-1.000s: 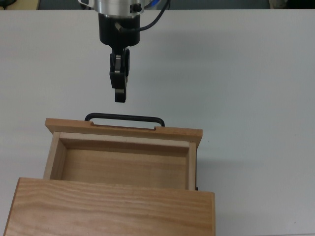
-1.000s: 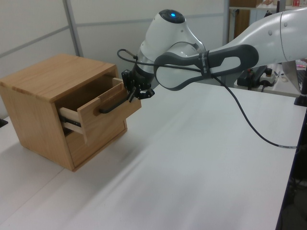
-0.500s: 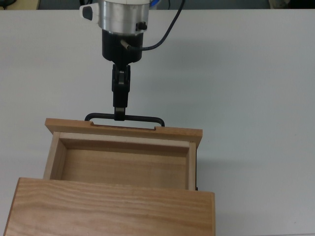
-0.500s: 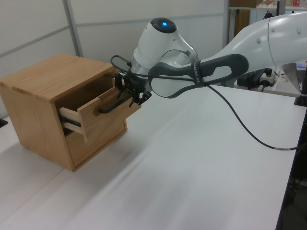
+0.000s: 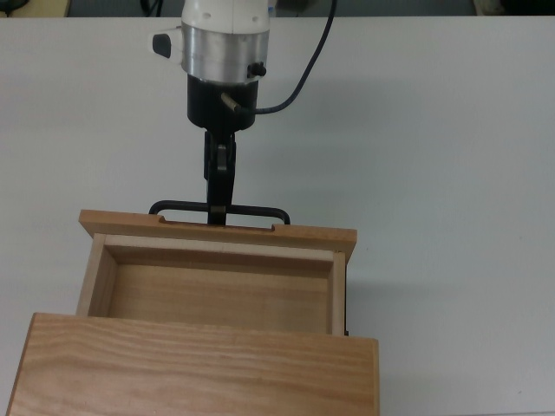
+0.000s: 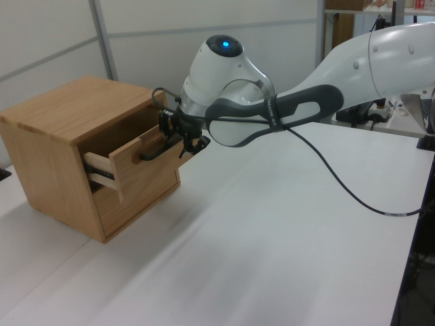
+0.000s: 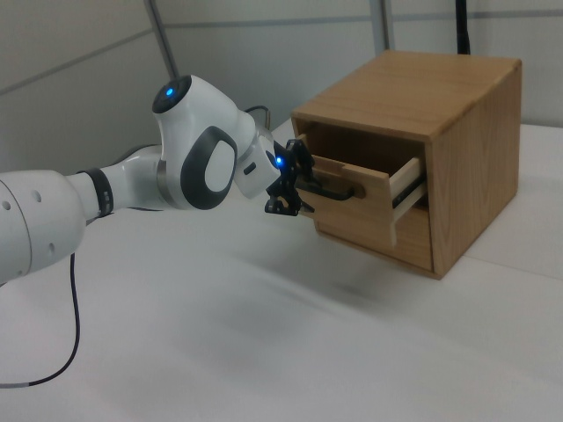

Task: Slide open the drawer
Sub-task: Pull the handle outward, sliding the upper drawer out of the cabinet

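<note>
Wooden cabinet [image 5: 199, 364] sits nearest in the top view, and the drawer [image 5: 217, 277] already stands partly out of it over the white surface [image 5: 451, 156], its inside bare. Beyond its front panel the claw [image 5: 218, 212] straddles the black handle [image 5: 260, 209], about half open, though whether it grips I cannot tell. Judging by the rails, some travel remains.

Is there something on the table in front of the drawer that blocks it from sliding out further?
Nothing visible does. The table ahead of the drawer is bare; only the gripper is there, at the handle.
</note>
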Controlling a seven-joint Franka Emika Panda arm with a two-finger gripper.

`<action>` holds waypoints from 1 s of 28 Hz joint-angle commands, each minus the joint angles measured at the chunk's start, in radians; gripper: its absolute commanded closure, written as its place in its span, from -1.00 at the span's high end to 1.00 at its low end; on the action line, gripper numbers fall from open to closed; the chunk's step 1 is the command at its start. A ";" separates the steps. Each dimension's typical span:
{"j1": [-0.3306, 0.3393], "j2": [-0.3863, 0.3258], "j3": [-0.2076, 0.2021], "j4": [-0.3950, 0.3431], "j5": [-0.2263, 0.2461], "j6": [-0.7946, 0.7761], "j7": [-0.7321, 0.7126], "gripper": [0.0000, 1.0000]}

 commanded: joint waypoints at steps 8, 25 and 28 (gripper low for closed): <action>-0.006 -0.025 0.006 0.009 -0.017 0.008 0.074 -1.00; 0.000 -0.154 0.008 -0.095 -0.014 -0.179 0.088 -1.00; 0.000 -0.185 0.009 -0.136 -0.014 -0.179 0.088 -1.00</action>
